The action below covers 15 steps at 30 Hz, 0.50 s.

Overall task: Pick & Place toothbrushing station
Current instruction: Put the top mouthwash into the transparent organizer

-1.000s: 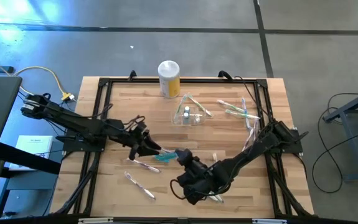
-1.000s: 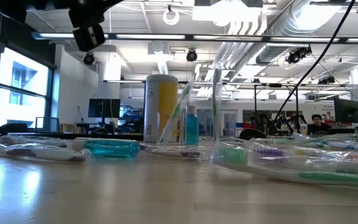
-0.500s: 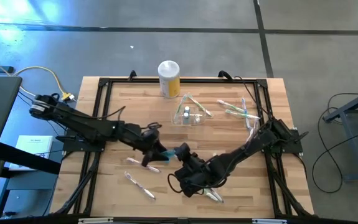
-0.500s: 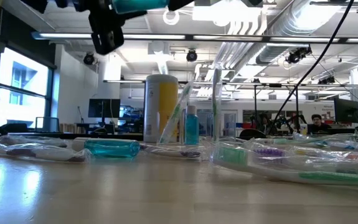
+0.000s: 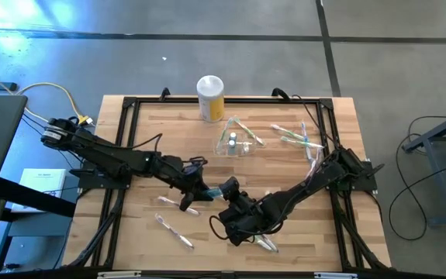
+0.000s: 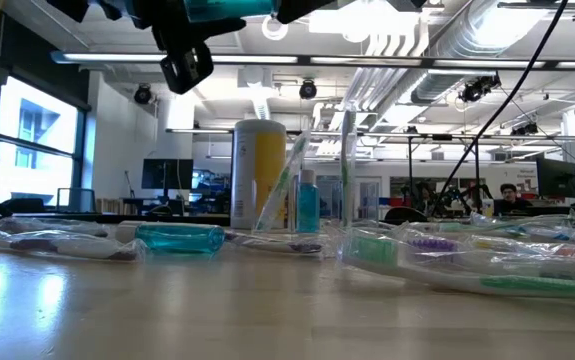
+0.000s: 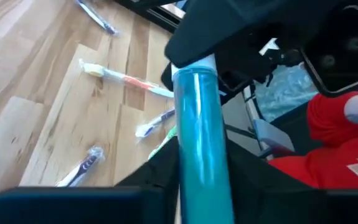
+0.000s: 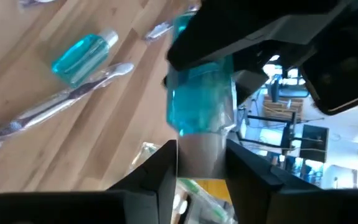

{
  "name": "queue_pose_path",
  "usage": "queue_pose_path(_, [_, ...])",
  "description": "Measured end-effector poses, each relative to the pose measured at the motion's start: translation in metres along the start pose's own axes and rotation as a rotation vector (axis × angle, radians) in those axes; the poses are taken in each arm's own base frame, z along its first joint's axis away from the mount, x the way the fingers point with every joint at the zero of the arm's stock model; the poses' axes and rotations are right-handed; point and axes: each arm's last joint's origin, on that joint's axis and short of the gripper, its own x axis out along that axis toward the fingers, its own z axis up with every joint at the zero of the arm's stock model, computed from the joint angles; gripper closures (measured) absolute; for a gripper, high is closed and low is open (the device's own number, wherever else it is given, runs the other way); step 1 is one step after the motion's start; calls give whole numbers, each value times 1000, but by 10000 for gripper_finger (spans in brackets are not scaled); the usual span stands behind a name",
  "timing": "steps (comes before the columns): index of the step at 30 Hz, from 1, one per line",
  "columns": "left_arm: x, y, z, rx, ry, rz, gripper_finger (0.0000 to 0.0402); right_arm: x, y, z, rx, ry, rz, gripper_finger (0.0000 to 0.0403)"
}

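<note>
A teal mouthwash bottle [image 5: 212, 191] with a white cap is held in the air between my two grippers, near the table's middle front. My left gripper [image 5: 199, 186] comes from the left and is shut on its body. My right gripper [image 5: 224, 190] comes from the right and is shut on its cap end. The toothbrushing station [image 5: 234, 143], a clear plastic holder with a toothbrush and small bottles in it, stands on the table farther back; it also shows in the low view [image 6: 312, 205]. A second teal bottle [image 6: 179, 237] lies on the table. My left gripper pinches the bottle's teal body [image 7: 202, 186] between its two fingers, at the end away from the cap. The fingers come level from the table's left and lie along the bottle. The bottle is lifted clear of the table, roughly level. My right gripper pinches the bottle's white cap end [image 8: 200, 149] between its two fingers. The fingers come about level from the table's right, along the bottle. The teal body [image 8: 200, 93] reaches away from them into my left gripper.
A yellow canister [image 5: 210, 97] with a white lid stands at the far edge. Wrapped toothbrushes lie about: at the front left [image 5: 178, 232], under my left arm [image 5: 178, 203] and at the far right [image 5: 296, 139]. A black frame [image 5: 129, 105] borders the table.
My left gripper has gone toward the table's right, up to the teal bottle held by my right gripper, and now has the bottle's body between its fingers. My right gripper with the bottle has shifted a little toward the far edge.
</note>
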Motion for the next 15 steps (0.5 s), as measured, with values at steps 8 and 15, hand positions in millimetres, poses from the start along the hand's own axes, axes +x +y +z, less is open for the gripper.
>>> queue_pose_path(8, [0, 0, 0, 76, 7, -1, 340, -1, 0, -1, 116, 20, -38, 305])
queue_pose_path(15, [0, 1, -2, 102, 16, 25, 340, -26, -4, -24, 374, 105, -104, 272])
